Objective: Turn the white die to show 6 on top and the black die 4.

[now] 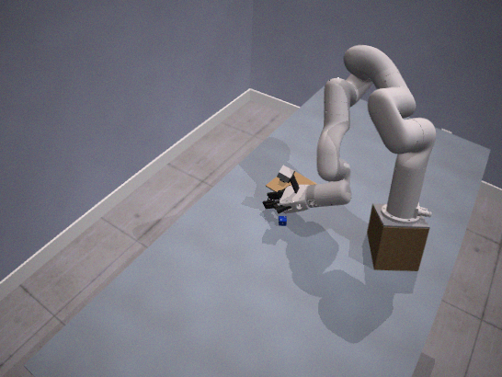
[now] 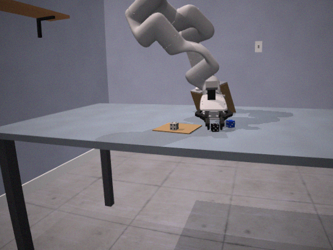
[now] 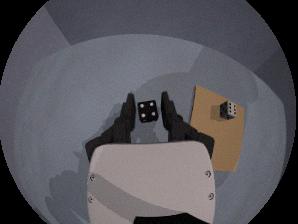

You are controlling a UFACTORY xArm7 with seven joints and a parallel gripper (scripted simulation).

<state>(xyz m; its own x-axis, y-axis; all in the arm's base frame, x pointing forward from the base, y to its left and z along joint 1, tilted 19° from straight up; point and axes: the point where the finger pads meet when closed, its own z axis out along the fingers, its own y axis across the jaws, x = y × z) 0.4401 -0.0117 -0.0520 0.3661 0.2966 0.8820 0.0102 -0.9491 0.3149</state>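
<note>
The black die (image 2: pixel 214 127) (image 3: pixel 148 111) rests on the table between my fingers, just off the tan mat (image 2: pixel 189 128) (image 1: pixel 275 184). The face it turns to the wrist camera shows four pips. My gripper (image 2: pixel 214 129) (image 3: pixel 147 100) (image 1: pixel 271 205) is low over the table and open, with a thin gap on each side of the die. The white die (image 2: pixel 174 125) (image 3: pixel 226 110) sits on the mat. The blue die (image 2: pixel 230 123) (image 1: pixel 282 221) lies on the table close beside the gripper, on the side away from the mat. In the top view the gripper hides the black die.
The arm's brown base block (image 1: pixel 397 239) stands on the grey table (image 1: pixel 184 294) behind the dice. A wall shelf (image 2: pixel 30 12) hangs far off at the upper left.
</note>
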